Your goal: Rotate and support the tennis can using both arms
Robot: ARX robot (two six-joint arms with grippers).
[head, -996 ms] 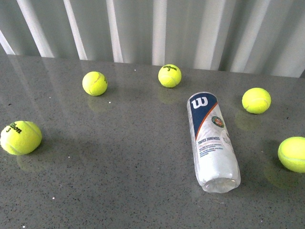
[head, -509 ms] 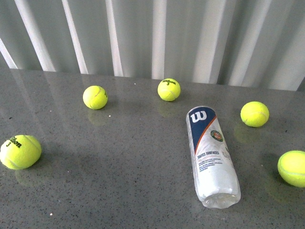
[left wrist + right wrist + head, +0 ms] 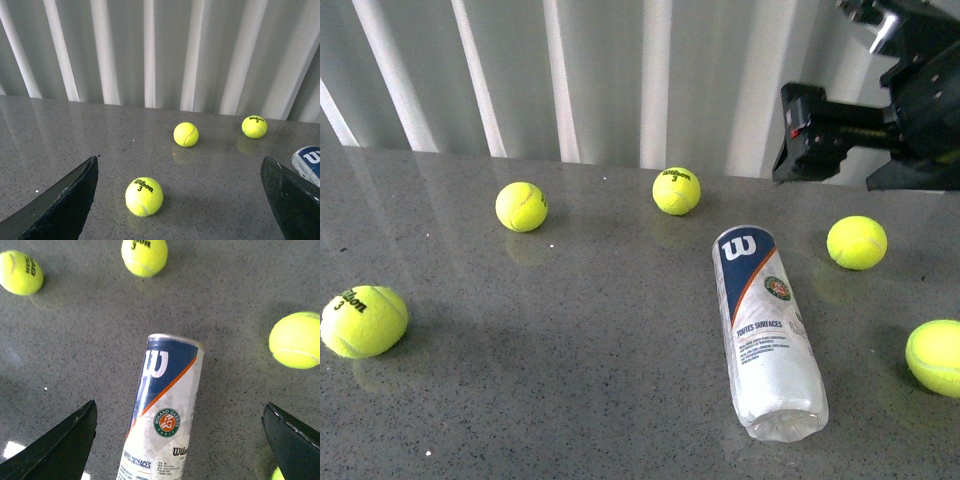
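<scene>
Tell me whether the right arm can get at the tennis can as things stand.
Probably yes. The right end effector hangs open above the tennis can, which lies flat on the table; the nearest ball sits clear of it.

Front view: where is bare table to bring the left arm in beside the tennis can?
The widest bare patch of table lies left of the tennis can, bordered by the near-left ball, the far-left ball and the far-middle ball. Right of the can is crowded: the far-right ball and the right-edge ball leave narrower gaps.
</scene>
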